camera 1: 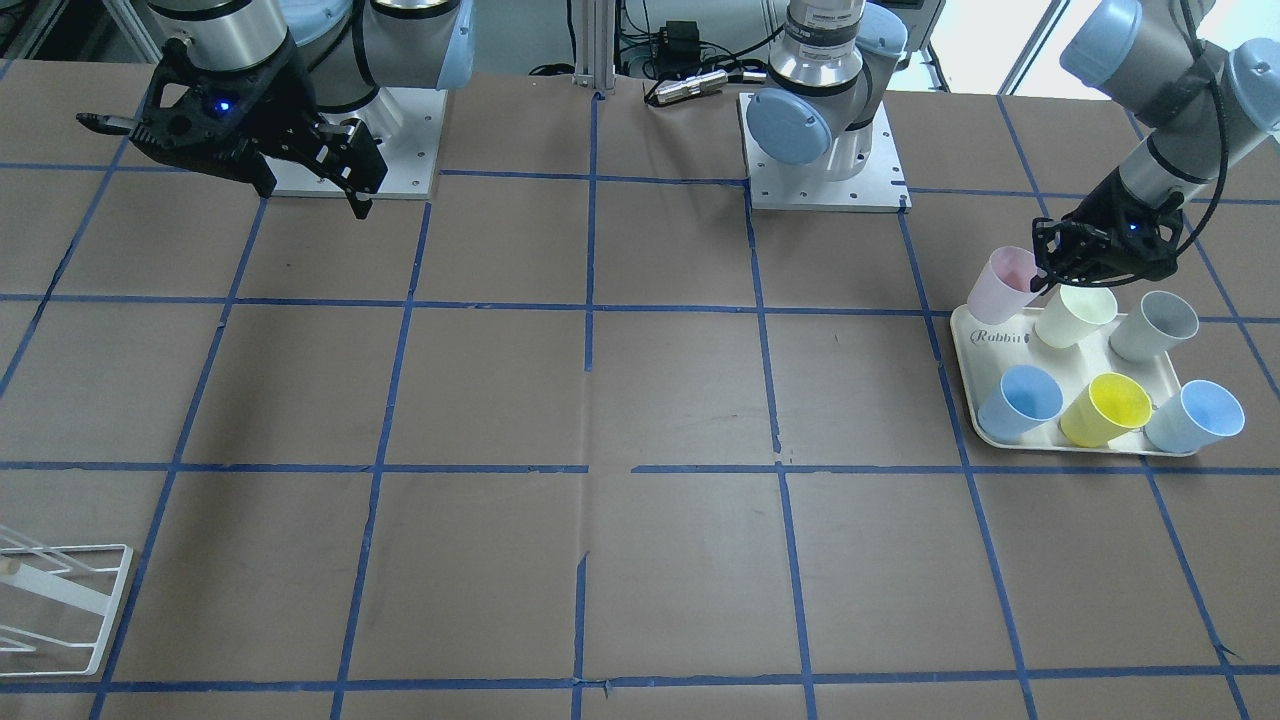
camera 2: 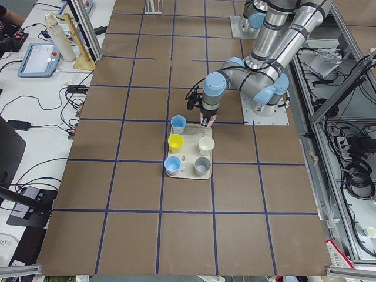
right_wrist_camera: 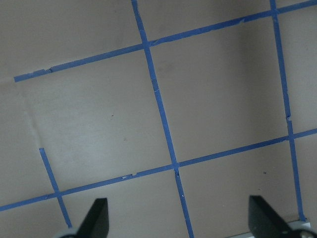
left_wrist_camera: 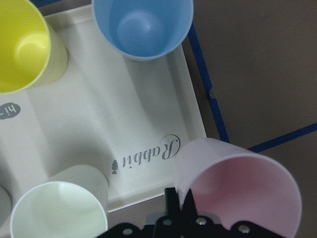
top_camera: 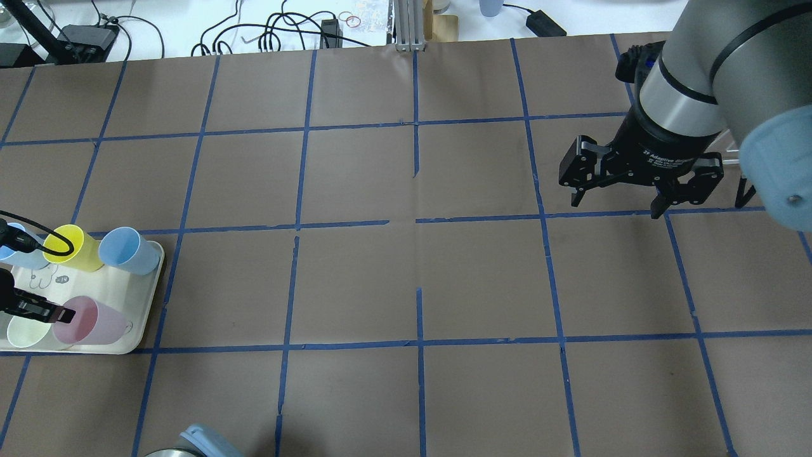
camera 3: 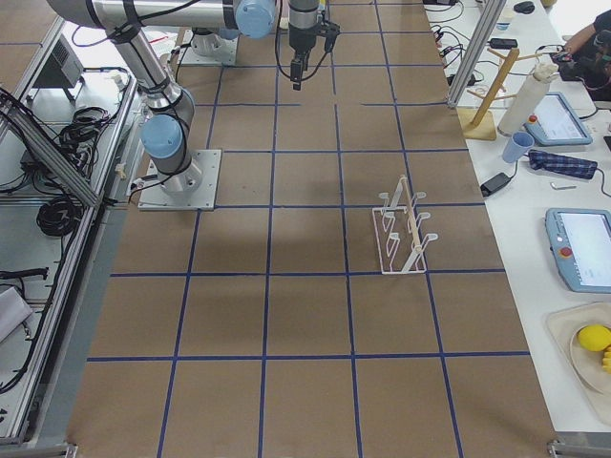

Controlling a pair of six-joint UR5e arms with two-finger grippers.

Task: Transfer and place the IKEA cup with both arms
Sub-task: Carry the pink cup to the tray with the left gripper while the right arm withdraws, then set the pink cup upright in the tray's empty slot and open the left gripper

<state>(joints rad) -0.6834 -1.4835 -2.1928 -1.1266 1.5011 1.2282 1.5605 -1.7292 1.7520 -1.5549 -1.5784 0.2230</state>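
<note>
Brown paper crossed by blue tape lines covers the desk (top_camera: 355, 279). From overhead you see the left hand (top_camera: 61, 314) at the far left edge, pinching the rim of the IKEA cup (top_camera: 95, 325). The cup leans at the corner of the white tray (top_camera: 136, 295) nearest the robot. The right hand (top_camera: 616, 203) hangs well apart on the other side, fingers spread wide and holding nothing.

Facing the robot, you see the pink cup tilted and apparently raised at the tray's corner. 5 others stand on the tray: a cream cup (camera 1: 1075, 315), a grey cup (camera 1: 1153, 325), a yellow cup (camera 1: 1105, 408) and 2 blue cups (camera 1: 1020, 403). A white wire rack (camera 1: 112, 608) sits at the opposite end of the desk.

The left wrist view shows the pinch on the cup's wall, with the cup hanging partly past the tray's edge. The right wrist view shows only bare paper between 2 spread fingertips.

By my reading, you have the cup carried to the tray and nearly set down. Only lowering the cup onto the tray and letting go are left.
</note>
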